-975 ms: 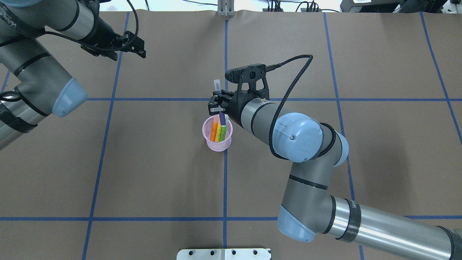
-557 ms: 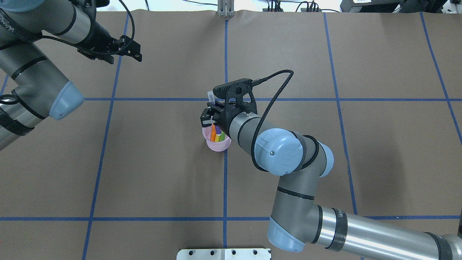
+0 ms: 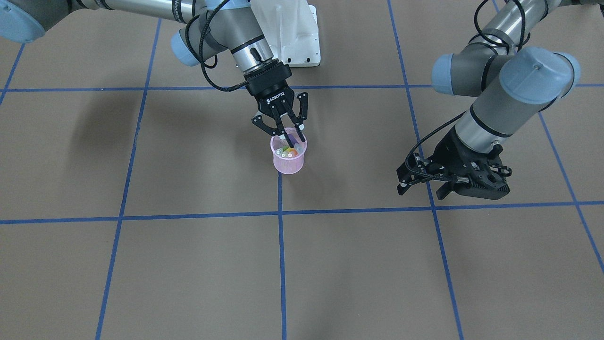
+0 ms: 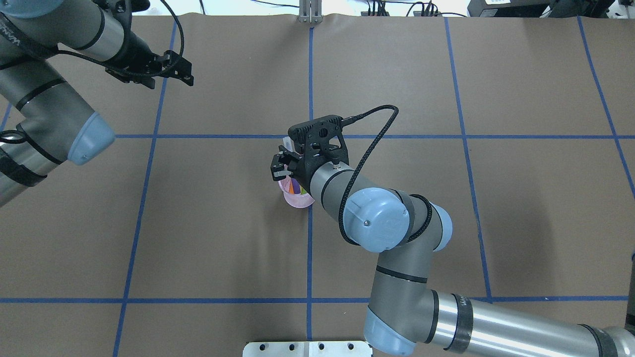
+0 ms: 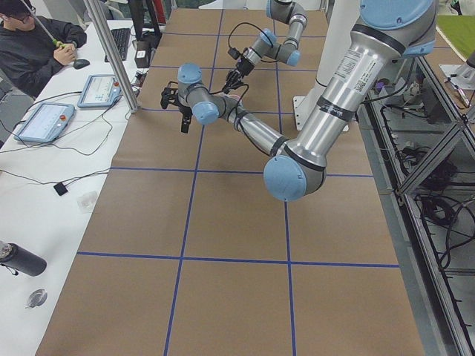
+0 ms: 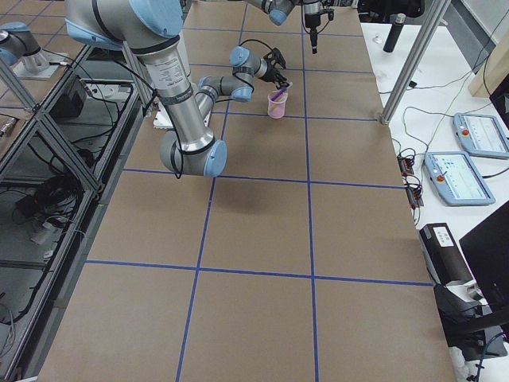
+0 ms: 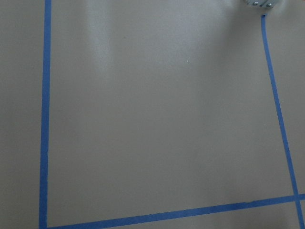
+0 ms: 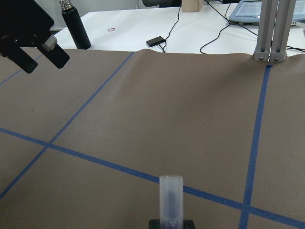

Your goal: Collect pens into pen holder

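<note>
Pens (image 3: 286, 152) in orange, green and yellow stand in the holder (image 3: 289, 166), cap ends up, leaning on its rim. The purple pen (image 8: 170, 200) is upright in the same opening. Its lower end is down among the others, and its pale cap pokes up above the right fingers (image 3: 285, 134), which are opening to let go of its barrel.

The pink mesh holder stands upright near the middle of the tabletop (image 4: 223, 223), at the middle blue tape line (image 4: 309, 248) and a little to the robot's side of where that line crosses another.

From overhead, the right wrist and its black camera mount (image 4: 317, 134) cover most of the holder. Only part of the rim and a sliver of pen colour show there, so the front view gives the clearer look inside.

The left fingers (image 8: 54, 53) hang above the tabletop well apart from the holder, off toward the far left of the brown paper. They are spread with a clear gap and hold nothing. The left wrist camera sees only paper and tape lines.

Farther out:
- A white base plate (image 3: 293, 33) sits on the robot's side of the tabletop.
- An aluminium post (image 8: 271, 28) rises at the far edge.
- Beyond that edge a white desk carries a black bottle (image 8: 76, 26), cables and tablets (image 6: 457, 177).
- A person (image 5: 33, 48) sits at the desk's end.
</note>
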Robot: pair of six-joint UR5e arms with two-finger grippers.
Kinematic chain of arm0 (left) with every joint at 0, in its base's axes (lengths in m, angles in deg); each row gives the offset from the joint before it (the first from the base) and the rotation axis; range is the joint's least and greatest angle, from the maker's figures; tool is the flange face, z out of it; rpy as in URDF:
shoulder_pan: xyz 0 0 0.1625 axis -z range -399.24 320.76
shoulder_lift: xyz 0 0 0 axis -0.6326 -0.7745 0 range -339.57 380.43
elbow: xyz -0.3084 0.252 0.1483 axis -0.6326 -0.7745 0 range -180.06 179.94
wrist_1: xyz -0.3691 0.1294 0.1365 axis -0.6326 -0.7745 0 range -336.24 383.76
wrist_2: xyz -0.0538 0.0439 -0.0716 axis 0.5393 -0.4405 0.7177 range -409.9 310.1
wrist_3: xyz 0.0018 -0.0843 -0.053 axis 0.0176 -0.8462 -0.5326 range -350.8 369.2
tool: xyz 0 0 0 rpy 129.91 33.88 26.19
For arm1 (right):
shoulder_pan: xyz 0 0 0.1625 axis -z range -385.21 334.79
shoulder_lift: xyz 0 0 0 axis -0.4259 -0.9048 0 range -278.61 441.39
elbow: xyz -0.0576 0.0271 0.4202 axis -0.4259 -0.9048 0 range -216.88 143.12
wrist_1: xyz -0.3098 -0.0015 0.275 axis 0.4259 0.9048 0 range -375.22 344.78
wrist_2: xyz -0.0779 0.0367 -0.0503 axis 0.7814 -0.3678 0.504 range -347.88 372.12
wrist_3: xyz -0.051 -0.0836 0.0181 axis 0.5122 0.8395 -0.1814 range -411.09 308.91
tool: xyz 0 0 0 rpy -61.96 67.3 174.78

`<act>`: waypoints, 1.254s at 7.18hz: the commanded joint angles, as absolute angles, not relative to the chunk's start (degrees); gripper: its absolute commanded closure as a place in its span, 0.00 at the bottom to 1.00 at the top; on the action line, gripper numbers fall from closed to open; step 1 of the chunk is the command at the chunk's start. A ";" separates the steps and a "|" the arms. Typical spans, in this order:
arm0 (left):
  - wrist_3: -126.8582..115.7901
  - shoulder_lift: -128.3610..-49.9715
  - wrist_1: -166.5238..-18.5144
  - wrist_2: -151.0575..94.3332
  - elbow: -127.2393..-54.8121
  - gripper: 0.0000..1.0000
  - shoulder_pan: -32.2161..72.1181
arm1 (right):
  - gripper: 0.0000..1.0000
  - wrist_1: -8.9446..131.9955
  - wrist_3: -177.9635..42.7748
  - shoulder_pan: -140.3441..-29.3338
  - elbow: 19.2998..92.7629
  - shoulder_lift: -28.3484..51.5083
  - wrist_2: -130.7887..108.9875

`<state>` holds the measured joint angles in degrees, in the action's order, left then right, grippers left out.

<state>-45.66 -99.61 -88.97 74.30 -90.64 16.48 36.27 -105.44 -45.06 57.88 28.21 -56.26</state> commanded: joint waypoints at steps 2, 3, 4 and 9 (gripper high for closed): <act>-43.38 -99.45 -88.48 74.47 -90.50 0.01 17.70 | 0.00 42.03 -105.76 -45.07 62.94 28.04 -59.04; -39.88 -97.89 -88.30 76.73 -90.50 0.01 20.06 | 0.00 53.92 -105.76 -46.64 68.62 27.43 -62.03; -32.97 -96.31 -87.17 80.50 -89.02 0.01 24.26 | 0.00 68.39 -105.85 -48.91 73.03 27.42 -66.15; 3.94 -91.38 -68.52 76.32 -82.79 0.00 43.87 | 0.00 94.73 -91.47 -81.62 74.14 15.94 -98.96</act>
<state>-2.62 -92.64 -68.21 76.87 -85.27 39.16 94.29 -101.05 -70.46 75.27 20.06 -88.33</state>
